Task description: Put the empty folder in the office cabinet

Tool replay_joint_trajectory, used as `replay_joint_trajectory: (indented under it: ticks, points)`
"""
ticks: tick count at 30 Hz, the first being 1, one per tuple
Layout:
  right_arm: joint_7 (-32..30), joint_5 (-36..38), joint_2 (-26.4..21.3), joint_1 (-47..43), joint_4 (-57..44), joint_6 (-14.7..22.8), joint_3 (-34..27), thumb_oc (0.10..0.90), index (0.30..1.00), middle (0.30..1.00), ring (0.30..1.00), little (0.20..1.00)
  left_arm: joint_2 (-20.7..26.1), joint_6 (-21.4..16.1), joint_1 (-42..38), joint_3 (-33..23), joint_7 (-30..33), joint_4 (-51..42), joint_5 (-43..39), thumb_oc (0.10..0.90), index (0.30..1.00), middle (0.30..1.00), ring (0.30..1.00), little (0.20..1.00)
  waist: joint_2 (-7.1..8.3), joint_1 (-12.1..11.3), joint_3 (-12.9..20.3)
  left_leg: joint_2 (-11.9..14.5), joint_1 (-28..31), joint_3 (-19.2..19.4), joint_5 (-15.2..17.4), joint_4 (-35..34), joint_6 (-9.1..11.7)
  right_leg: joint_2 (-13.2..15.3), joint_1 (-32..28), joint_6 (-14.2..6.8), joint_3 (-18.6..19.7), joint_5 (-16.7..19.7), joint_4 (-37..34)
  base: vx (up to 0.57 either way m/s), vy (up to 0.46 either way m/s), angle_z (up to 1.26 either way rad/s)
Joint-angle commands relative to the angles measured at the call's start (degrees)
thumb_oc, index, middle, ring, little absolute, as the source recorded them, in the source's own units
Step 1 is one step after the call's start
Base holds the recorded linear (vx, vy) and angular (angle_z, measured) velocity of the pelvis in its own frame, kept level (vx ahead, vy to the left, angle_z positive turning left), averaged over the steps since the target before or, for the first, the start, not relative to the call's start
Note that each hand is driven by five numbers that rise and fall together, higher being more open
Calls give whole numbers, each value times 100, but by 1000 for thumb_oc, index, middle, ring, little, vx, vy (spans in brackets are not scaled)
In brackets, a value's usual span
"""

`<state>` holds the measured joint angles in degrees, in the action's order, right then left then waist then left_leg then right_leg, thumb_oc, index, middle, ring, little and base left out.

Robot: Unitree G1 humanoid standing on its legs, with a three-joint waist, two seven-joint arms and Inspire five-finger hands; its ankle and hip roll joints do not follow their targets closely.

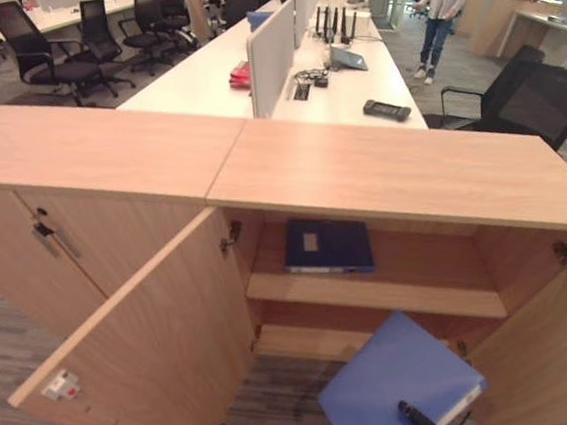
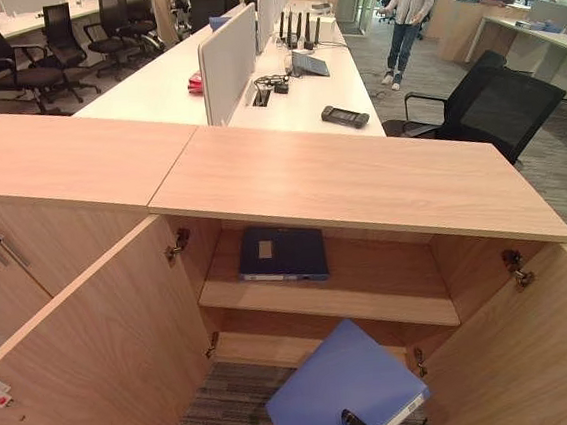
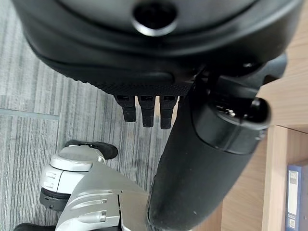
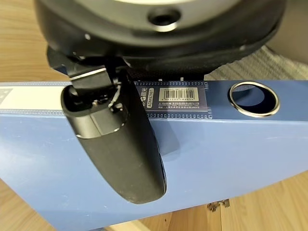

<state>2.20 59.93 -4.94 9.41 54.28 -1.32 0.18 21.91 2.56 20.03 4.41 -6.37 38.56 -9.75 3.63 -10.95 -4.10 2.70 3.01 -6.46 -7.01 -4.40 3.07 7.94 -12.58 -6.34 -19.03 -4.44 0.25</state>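
Now right hand (image 4: 120, 144) pinches blue folder (image 1: 395, 378) before open cabinet (image 1: 401, 176).

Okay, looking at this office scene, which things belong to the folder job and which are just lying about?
Job: blue folder in right hand; open cabinet.
Lying about: dark folder on shelf; remote on desk; chairs; person. Left hand idle.

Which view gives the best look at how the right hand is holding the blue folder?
The right wrist view: the right hand's thumb presses across the blue folder's cover beside its spine, close up. The eye views show most of the folder in front of the open cabinet, but little of the hand. The left wrist view does not help here.
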Motion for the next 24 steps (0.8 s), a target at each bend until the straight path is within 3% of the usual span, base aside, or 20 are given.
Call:
replay_joint_trajectory:
  ticks: [1,5,7,8,9,10,11,12,13,14,16,17,18,19,21,22,23,24]
  points:
    - [-79,578,-106,-782,-572,674,-379,400,300,300,300,300,62,-166,-310,9,381,-22,513,800,900,900,900,900,175,81,-26,-119,-232,-173,333,-60,-216,13,249,62,-117,158,78,30,90,-2]
    - [-419,991,-34,-1179,-804,1080,-615,400,300,300,300,300,-112,-119,-386,29,550,612,177,800,900,900,900,900,166,29,-60,-199,-255,-58,441,-9,-337,90,366,-18,36,237,64,28,174,-19]
    - [-505,1043,15,-1423,-932,1258,-573,400,300,300,300,300,-246,-122,-483,97,765,1406,270,800,900,900,900,900,187,-40,-61,-311,-249,29,559,37,-450,203,452,-122,148,304,84,41,245,-34]
    - [-503,1042,35,-1466,-961,1281,-537,400,300,300,300,300,-324,-125,-516,105,816,1741,323,800,900,900,900,900,185,-68,-54,-372,-220,51,612,45,-501,277,503,-183,193,325,142,49,383,-27]
    - [-473,996,64,-1597,-1030,1303,-391,400,300,300,300,300,-494,-118,-613,-22,983,2685,338,800,900,900,900,900,156,-111,-39,-496,-145,92,686,39,-595,512,638,-327,303,442,386,32,298,-28]
    - [-475,995,61,-1601,-1033,1304,-387,400,300,300,300,300,-504,-139,-633,-24,988,2717,339,800,900,900,900,900,158,-122,-44,-504,-144,109,687,39,-603,525,658,-335,325,432,411,30,357,-33]
    - [-453,971,83,-1643,-1078,1332,-329,400,300,300,300,300,-595,-141,-661,-77,1079,3171,427,800,900,900,900,900,123,-157,-39,-601,-83,138,715,18,-664,739,766,-445,382,552,641,14,273,-37]
    - [-418,982,132,-1671,-1109,1332,-286,400,300,300,300,300,-660,-130,-688,-152,1162,3605,576,800,900,900,900,900,106,-197,-50,-710,-11,154,754,2,-740,1002,932,-542,444,788,998,22,470,-52]
    - [-338,1079,195,-1610,-1170,1359,-290,400,300,300,300,300,-721,-62,-675,-277,1259,4148,785,800,900,900,900,900,68,-182,-106,-916,134,135,813,-18,-858,1408,1132,-631,568,1470,1623,4,337,-53]
    - [-338,1080,194,-1613,-1171,1359,-289,400,300,300,300,300,-723,-66,-682,-278,1260,4154,786,800,900,900,900,900,70,-184,-98,-921,116,141,793,-23,-864,1411,1151,-634,577,1494,1611,5,319,-44]
    - [-256,1193,260,-1563,-1221,1395,-238,400,300,300,300,300,-736,-28,-572,-324,1213,4463,1015,800,900,900,900,900,-1,-171,-133,-1066,233,127,832,-59,-968,1805,1326,-617,429,2107,2222,20,293,0]
    - [-206,1204,309,-1545,-1218,1427,-150,400,300,300,300,300,-692,24,-492,-361,1167,4654,1197,800,900,900,900,900,-30,-169,-146,-1085,309,162,928,-60,-1007,2008,1521,-730,216,2526,2653,-8,264,14]
    - [-201,1206,313,-1540,-1219,1433,-140,400,300,300,300,300,-689,19,-494,-372,1160,4663,1209,800,900,900,900,900,-21,-164,-156,-1107,269,199,859,-60,-1030,2053,1571,-654,170,2571,2677,20,199,3]
    - [-170,1217,334,-1501,-1219,1463,-114,400,300,300,300,300,-596,68,-503,-407,1150,4782,1362,800,900,900,900,900,-55,-161,-184,-1031,328,221,938,-60,-1019,2046,1776,-759,-2,2535,2903,-17,47,13]
    - [-149,1228,328,-1491,-1226,1479,-107,400,300,300,300,300,-579,80,-524,-412,1160,4788,1416,800,900,900,900,900,-98,-136,-208,-996,355,228,923,-60,-1017,2011,1949,-748,-116,2403,2947,-1,50,20]
    - [-145,1238,309,-1509,-1257,1497,-87,400,300,300,300,300,-583,97,-562,-387,1174,4788,1463,800,900,900,900,900,-169,-77,-251,-934,424,206,959,-60,-988,1894,2188,-715,-211,2132,3006,-33,82,2]
    - [-165,1294,294,-1508,-1328,1534,-68,400,300,300,300,300,-589,113,-614,-328,1137,4760,1520,800,900,900,900,900,-230,56,-389,-967,624,137,961,-60,-987,1563,2585,-694,-292,1916,2811,-10,40,-12]
    - [-165,1297,292,-1511,-1328,1536,-65,400,300,300,300,300,-590,114,-617,-330,1136,4760,1521,800,900,900,900,900,-241,59,-395,-953,633,136,969,-60,-982,1548,2566,-692,-303,1912,2799,29,50,6]
